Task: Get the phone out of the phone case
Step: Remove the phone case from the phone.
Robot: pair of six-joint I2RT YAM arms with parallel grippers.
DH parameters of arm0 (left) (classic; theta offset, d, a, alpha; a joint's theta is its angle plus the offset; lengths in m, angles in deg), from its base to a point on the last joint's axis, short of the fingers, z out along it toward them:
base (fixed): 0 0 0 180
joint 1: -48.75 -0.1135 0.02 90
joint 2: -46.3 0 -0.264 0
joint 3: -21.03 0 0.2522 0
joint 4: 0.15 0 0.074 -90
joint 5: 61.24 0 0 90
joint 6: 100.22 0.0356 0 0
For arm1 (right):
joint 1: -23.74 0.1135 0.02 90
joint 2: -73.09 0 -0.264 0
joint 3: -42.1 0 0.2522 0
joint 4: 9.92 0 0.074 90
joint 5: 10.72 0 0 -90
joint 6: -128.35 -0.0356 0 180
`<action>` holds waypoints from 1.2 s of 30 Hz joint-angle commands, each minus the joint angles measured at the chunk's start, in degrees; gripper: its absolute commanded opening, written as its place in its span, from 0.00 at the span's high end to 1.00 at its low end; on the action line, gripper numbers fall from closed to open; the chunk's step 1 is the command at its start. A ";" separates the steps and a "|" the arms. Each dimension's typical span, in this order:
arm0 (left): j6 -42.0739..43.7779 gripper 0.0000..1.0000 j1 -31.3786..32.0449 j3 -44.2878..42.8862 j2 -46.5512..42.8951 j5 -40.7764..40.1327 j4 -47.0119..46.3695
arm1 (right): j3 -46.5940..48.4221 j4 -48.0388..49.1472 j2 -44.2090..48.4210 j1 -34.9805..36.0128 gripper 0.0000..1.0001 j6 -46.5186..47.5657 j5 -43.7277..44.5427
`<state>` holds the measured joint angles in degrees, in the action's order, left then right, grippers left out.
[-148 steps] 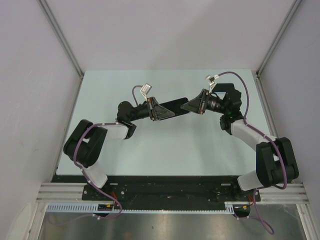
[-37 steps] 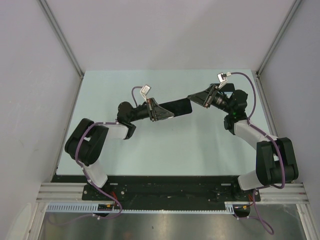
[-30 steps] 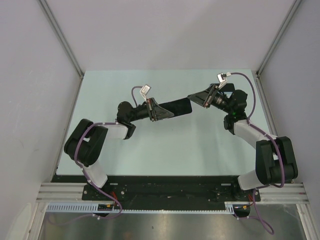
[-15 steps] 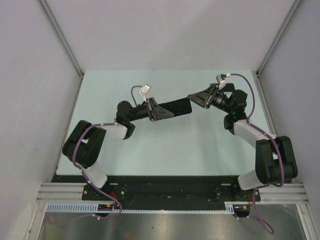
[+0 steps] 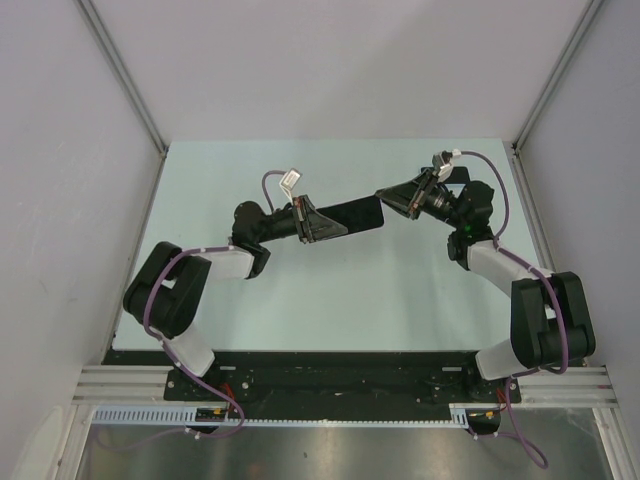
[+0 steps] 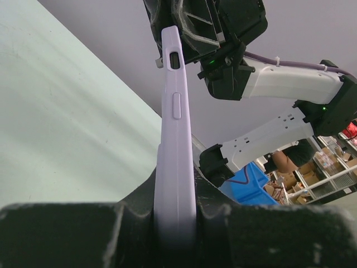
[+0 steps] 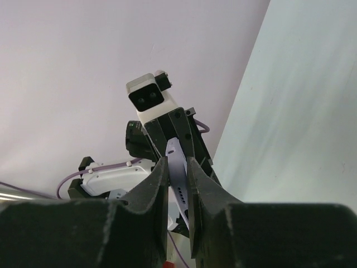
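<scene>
There's the left hand clamped on one end of the lilac phone case, phone inside, up above the worktop, and the right hand pinching its far end.

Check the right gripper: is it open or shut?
Shut on the phone case. In the right wrist view, the right gripper clamps the case's thin lilac edge, with no gap showing on either side.

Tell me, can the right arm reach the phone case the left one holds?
Yes, it seems: the right gripper is shut on the far end of the phone case, opposite the left gripper, nothing in between.
</scene>
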<state>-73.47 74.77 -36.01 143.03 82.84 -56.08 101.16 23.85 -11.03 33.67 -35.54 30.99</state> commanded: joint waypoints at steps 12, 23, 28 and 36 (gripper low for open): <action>4.00 1.00 3.95 -2.59 -5.06 9.90 -26.37 | -1.35 -4.02 -0.26 -0.88 0.82 -3.72 10.23; 4.71 1.00 4.92 -2.68 -5.15 11.22 -26.37 | -1.35 -5.96 -0.08 -1.41 0.84 -5.83 11.38; 4.97 1.00 5.27 -2.68 -5.23 11.83 -26.37 | -1.35 -5.43 -0.44 -1.50 0.86 -5.83 11.12; 4.62 1.00 5.27 -2.85 -5.41 11.39 -26.37 | -1.35 -5.78 0.18 -0.97 0.88 -2.15 12.08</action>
<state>-70.54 75.95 -36.04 142.72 82.73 -54.33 99.78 20.11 -10.85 33.28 -40.70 34.51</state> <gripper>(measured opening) 0.187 0.172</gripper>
